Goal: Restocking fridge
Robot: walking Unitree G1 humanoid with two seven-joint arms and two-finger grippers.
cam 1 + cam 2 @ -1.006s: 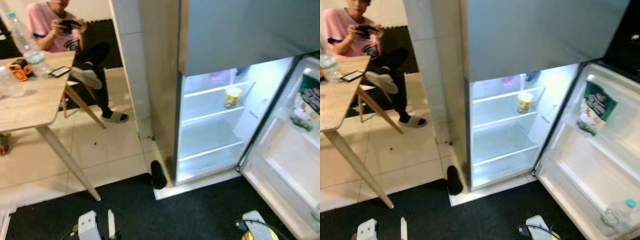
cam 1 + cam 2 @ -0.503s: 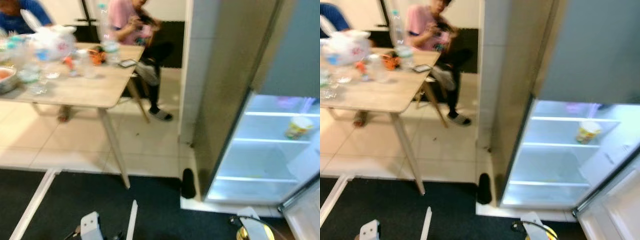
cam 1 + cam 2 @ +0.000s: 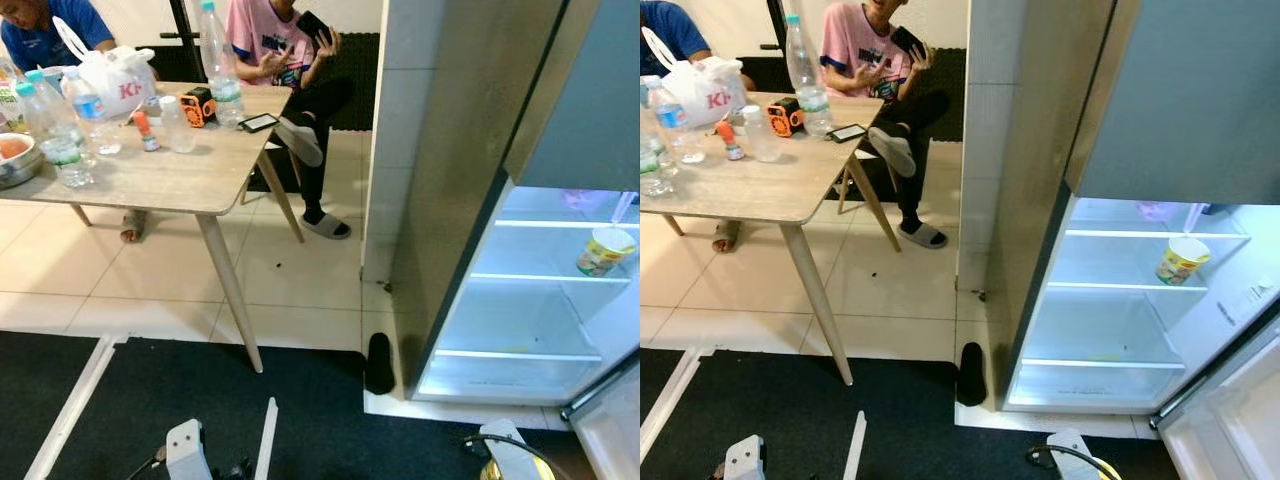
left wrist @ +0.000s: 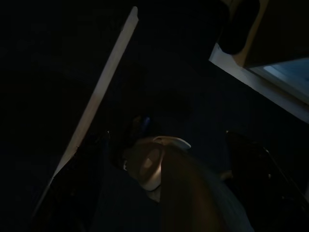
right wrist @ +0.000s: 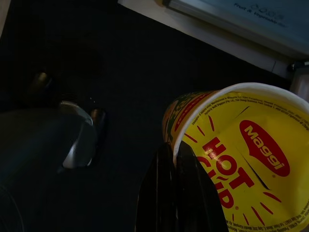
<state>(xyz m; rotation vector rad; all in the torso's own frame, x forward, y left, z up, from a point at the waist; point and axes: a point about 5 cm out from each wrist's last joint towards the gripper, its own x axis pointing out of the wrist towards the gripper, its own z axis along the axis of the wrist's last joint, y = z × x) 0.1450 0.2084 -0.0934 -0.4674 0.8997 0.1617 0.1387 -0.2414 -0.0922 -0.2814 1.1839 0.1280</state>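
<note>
The right gripper (image 5: 176, 193) is clamped on the rim of a yellow Maggi Hot Cup noodle cup (image 5: 241, 154), held low over the black mat (image 3: 320, 420) in front of the open fridge (image 3: 1120, 300). Another noodle cup (image 3: 1181, 260) already sits on a fridge shelf. The left arm hangs idle; can't tell how its jaws stand, too dark. Off to the left there's a wooden table (image 3: 170, 180) loaded with water bottles (image 3: 222, 65), and a person in a pink shirt (image 3: 270, 30) sitting behind it.
</note>
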